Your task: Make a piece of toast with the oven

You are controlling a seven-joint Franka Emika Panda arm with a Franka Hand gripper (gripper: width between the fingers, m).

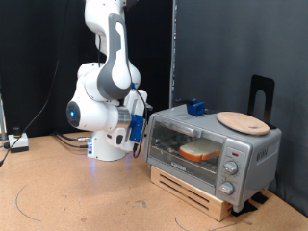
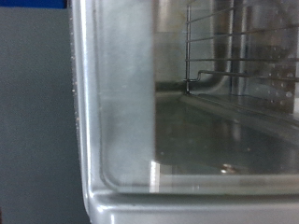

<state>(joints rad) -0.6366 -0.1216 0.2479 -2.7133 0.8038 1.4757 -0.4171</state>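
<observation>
The silver-grey toaster oven (image 1: 241,154) stands on a wooden slat base at the exterior view's right. The piece of toast (image 1: 199,151) lies inside on the rack and shows through the glass door, which looks shut. My gripper (image 1: 140,128) is at the oven's left end, level with the door, very close to it or touching it. In the wrist view the oven's glass and metal frame (image 2: 112,140) fill the picture from very close, with the wire rack (image 2: 234,56) behind. My fingers do not show there, and the toast is out of that view.
A round light wooden board (image 1: 243,121) and a small blue object (image 1: 197,107) lie on the oven's top. The knobs (image 1: 229,169) are on its right panel. A black stand (image 1: 262,96) rises behind. Cables (image 1: 67,141) lie near the robot's base.
</observation>
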